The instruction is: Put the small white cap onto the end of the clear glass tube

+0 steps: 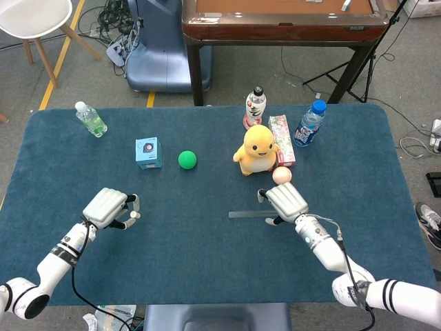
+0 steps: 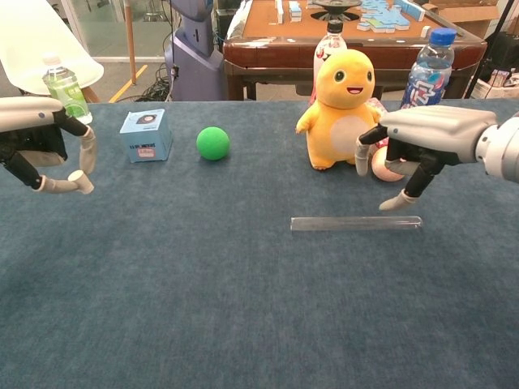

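Clear glass tube (image 2: 356,223) lies flat on the blue counter (image 1: 207,262), in front of the yellow plush toy (image 2: 344,109). Right hand (image 2: 422,138) hovers just above its right end, fingers apart, grasping nothing; it partly hides the pink ball (image 2: 381,168). Left hand (image 2: 36,146), cut off at the chest-view edge, pinches the small white cap (image 2: 76,175) at its fingertips.

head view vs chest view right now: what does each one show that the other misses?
Only the head view shows the whole table outline, both forearms, and the white chair.

Only the chest view shows the small white cap at the left hand's fingertips, and the gap between the right hand and the clear glass tube.

Both show the tube lying flat, the yellow plush, green ball, blue box and bottles.
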Available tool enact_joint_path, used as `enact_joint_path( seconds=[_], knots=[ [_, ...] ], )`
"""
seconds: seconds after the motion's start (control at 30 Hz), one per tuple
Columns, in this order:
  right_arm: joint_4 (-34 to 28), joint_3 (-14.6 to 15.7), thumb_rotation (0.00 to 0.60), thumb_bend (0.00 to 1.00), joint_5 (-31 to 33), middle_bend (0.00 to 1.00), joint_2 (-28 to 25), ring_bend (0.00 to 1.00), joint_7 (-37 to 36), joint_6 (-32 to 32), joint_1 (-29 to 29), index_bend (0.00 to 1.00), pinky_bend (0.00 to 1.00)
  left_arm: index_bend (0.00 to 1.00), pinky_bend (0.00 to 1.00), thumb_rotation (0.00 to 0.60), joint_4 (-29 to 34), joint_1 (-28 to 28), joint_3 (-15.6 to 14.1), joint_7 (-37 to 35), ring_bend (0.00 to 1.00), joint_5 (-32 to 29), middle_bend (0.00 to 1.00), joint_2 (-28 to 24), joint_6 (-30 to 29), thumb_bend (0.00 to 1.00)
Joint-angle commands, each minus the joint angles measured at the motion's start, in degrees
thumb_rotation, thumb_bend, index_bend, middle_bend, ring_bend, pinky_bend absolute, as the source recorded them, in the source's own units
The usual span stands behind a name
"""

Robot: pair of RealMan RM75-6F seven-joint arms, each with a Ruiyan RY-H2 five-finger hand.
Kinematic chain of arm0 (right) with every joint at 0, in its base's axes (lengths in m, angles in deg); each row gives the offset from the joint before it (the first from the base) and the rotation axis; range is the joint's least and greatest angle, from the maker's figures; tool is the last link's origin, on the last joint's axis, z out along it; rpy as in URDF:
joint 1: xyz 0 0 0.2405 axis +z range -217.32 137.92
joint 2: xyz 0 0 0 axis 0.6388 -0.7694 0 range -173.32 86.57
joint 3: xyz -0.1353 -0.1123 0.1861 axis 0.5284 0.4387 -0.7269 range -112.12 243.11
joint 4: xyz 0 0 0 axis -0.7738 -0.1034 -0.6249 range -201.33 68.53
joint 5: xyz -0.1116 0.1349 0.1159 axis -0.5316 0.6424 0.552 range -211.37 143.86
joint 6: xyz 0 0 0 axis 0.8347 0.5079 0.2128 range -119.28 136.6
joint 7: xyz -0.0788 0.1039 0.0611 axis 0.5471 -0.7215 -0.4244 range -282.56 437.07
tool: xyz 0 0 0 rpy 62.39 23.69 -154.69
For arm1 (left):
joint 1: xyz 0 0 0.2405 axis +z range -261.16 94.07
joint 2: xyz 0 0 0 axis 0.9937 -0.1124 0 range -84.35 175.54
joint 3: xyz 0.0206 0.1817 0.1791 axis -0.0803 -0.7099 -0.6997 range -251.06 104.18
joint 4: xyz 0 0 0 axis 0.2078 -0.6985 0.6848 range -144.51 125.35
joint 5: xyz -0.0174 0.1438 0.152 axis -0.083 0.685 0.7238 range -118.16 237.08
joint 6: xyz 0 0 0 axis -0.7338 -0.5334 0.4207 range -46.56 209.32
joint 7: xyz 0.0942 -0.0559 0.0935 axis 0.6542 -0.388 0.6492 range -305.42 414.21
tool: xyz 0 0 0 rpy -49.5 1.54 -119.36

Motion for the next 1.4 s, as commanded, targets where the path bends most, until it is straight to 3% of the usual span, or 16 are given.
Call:
enact_joint_path(
  seconds=[0.03, 0.5, 1.4],
  knots=[
    [2.8, 0.3, 0.600, 0.09, 2.1, 0.94, 2.5, 1.00, 1.1, 1.6, 1.8, 0.45, 0.97, 0.54, 1.00, 0.600, -0.1, 0.0, 0.0, -0.1, 1.00, 0.1, 1.00, 0.2, 0.0, 0.31],
    [13.0, 1.0, 0.600, 0.17, 7.6, 0.94, 11.2, 1.00, 1.8, 4.9, 6.7, 0.47, 0.97, 0.53, 1.00, 0.600, -0.8, 0.2, -0.4, -0.7, 1.00, 0.6, 1.00, 0.7, 0.2, 0.31],
    [16.0, 3.3, 0.600, 0.28, 12.2, 0.94, 12.9, 1.00, 3.2, 5.8, 9.3, 0.54, 0.97, 0.53, 1.00, 0.600, -2.1, 0.2, -0.4, -1.8, 1.00, 0.8, 1.00, 1.4, 0.6, 0.31]
  ],
)
